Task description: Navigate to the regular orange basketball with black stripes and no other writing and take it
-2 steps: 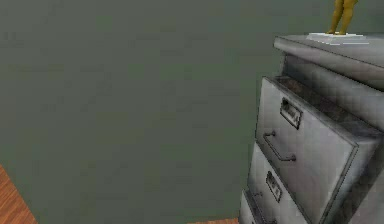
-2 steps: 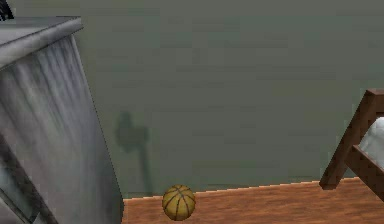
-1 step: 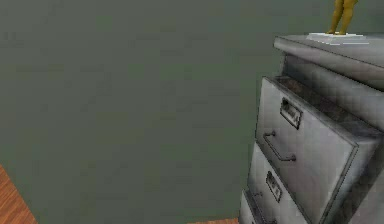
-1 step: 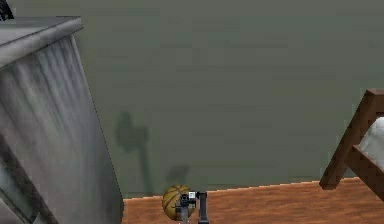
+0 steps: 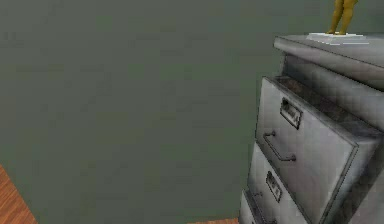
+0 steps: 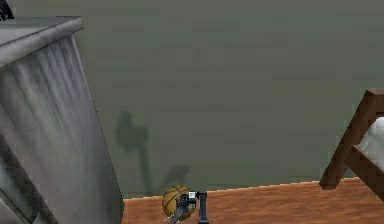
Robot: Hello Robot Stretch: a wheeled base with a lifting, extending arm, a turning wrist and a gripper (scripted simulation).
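Reaching out low at the btm of the arm side view, my arm ends near the wall, w/ the basketball just left of my gripper's two white squares. The orange basketball is right at the gripper's far end, down by the wood floor at the foot of the grey-green wall. Can't tell whether the gripper has hold of anything, nor whether it touches the ball. Grey filing cabinet stands at left, wooden frame at the right edge. Fwd view: cabinet drawers, gold statue on top.
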